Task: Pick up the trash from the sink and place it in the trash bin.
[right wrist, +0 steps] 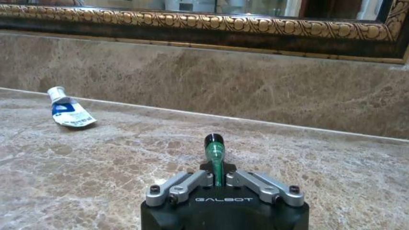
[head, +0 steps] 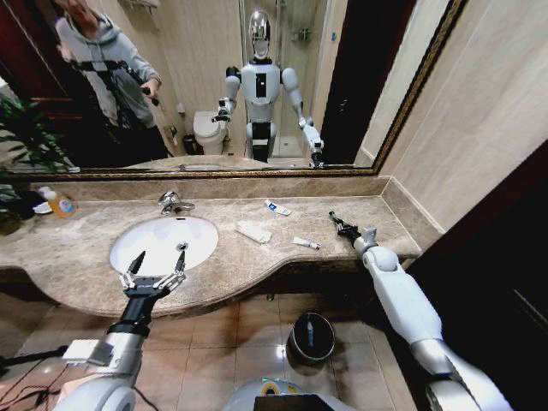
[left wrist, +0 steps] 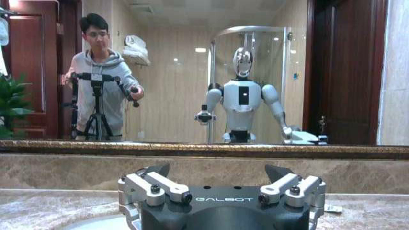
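the right gripper (right wrist: pixel 217 179) has its jaws pinched on the green tube (right wrist: pixel 215 152), which sticks out forward between them with its black cap leading. in the head view this gripper (head: pixel 342 225) sits low over the right end of the beige marble counter (head: pixel 86 282), near the back wall, so the tube looks caught but hardly lifted, if at all.

the left gripper (head: pixel 152 272) hangs over the front rim of the sink (head: pixel 128 244), jaws spread wide and holding nothing; it seems to be waiting.

nothing lies in the basin as far as the head view shows. more trash lies on the counter: a white-and-blue tube (head: pixel 276 207) towards the back edge, right of the faucet (head: pixel 172 203); a flat white packet (head: pixel 253 231) just right of the basin; and a second small tube (head: pixel 306 243) nearer the front edge. the right wrist view shows the white-and-blue tube (right wrist: pixel 69 110) too, lying well apart from the grasped one.

the trash bin (head: pixel 311 336) stands on the floor below the counter's front edge; a small tube or bottle lies in it. by my reading the job is early: one piece gripped, none clearly delivered (i can't tell how the one in the bin got there), three left to collect.
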Robot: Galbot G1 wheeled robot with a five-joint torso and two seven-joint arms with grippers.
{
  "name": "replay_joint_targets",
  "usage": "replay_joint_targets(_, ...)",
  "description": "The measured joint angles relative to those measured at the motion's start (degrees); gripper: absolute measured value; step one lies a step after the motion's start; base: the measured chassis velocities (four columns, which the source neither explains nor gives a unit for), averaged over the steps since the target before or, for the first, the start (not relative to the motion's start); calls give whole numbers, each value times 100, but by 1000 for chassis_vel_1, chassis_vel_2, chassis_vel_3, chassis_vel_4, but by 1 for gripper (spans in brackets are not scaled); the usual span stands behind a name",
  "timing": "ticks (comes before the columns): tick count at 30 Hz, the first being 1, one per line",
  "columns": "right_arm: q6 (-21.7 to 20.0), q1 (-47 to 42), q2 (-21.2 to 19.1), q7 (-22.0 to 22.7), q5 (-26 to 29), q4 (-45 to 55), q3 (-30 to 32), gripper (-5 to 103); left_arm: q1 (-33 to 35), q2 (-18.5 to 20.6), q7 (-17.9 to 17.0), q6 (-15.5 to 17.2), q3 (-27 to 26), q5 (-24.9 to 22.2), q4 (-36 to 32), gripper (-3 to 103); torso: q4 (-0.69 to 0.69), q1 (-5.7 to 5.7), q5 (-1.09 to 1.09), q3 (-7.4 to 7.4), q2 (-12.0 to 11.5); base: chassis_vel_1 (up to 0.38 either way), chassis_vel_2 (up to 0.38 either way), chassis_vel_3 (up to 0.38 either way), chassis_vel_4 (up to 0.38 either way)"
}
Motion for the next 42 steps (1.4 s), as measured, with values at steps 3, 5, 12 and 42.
replay_joint_targets(3,-24,-86,-7,34,0,142,31,5,0,0,0,0,0,0,0,100,0,0,1,0,0,0,0,0,0)
replay_joint_targets(5,-28,-108,-7,39,1,179,45,5,0,0,0,0,0,0,0,100,0,0,2,1,0,0,0,0,0)
replay_joint_targets(12,187,-602,-3,180,160,967,430,5,0,0,0,0,-1,0,0,100,1,0,1,1,0,0,0,0,0)
replay_joint_targets(42,1784,-5898,1702,517,-359,3910,1904,5,0,0,0,0,0,0,0,100,-1,-1,-2,0,0,0,0,0,0)
